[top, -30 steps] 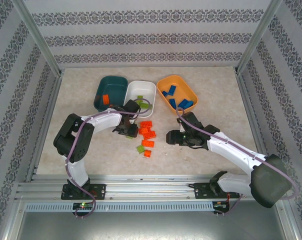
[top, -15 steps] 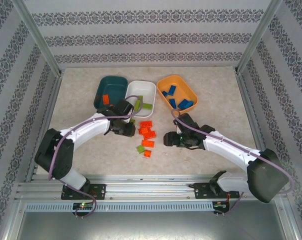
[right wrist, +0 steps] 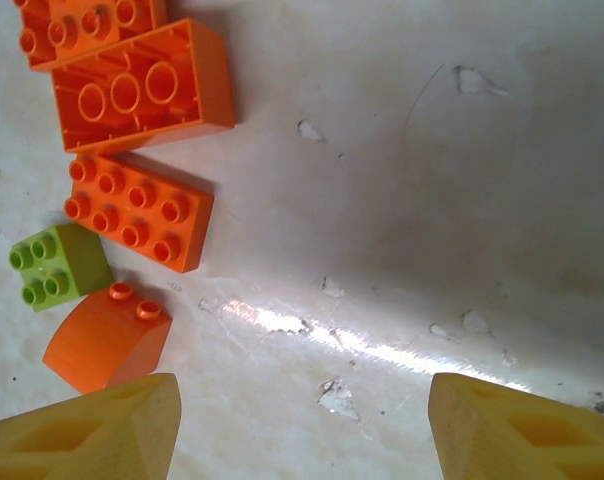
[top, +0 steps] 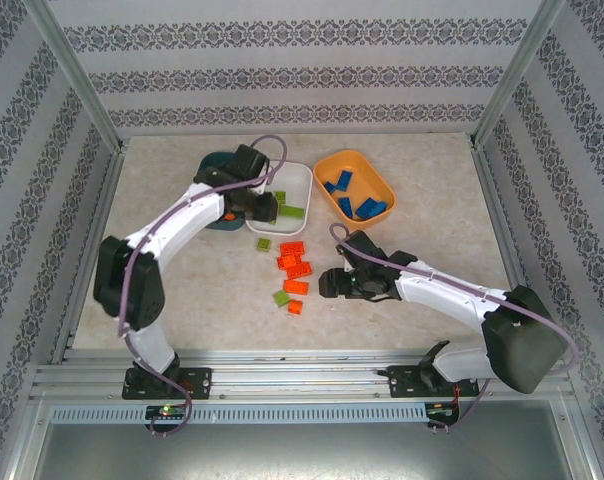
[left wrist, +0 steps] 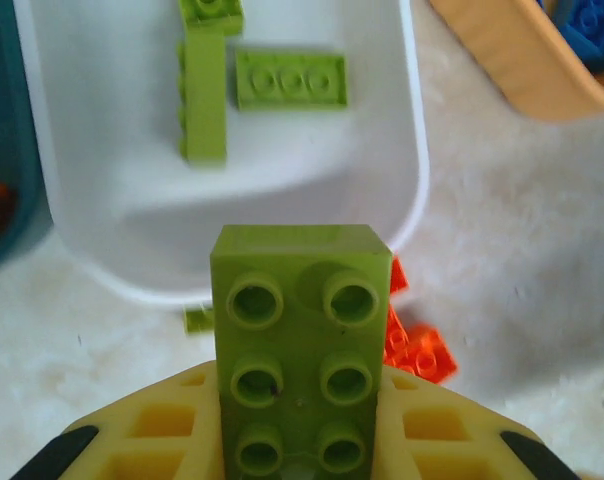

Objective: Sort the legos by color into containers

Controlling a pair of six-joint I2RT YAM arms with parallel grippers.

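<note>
Your left gripper [top: 260, 208] is clamped on a lime green brick [left wrist: 302, 340], studs facing the wrist camera. It hangs at the near left edge of the white tray [top: 296, 182], where that tray meets the teal tray [top: 218, 160]. Three more green pieces [left wrist: 287, 80] lie inside the white tray. The teal tray sits at its left, largely covered by your left arm, and an orange scrap shows in it. The orange tray [top: 382, 180] stands to the right of the white one and holds the blue bricks [top: 370, 208].

Your right gripper [right wrist: 302, 430] hangs low over bare table [right wrist: 432, 200], jaws apart and holding nothing. Just to its left lies the loose pile: orange bricks [right wrist: 142, 210], two small green squares [right wrist: 57, 265] and a rounded orange piece [right wrist: 107, 335].
</note>
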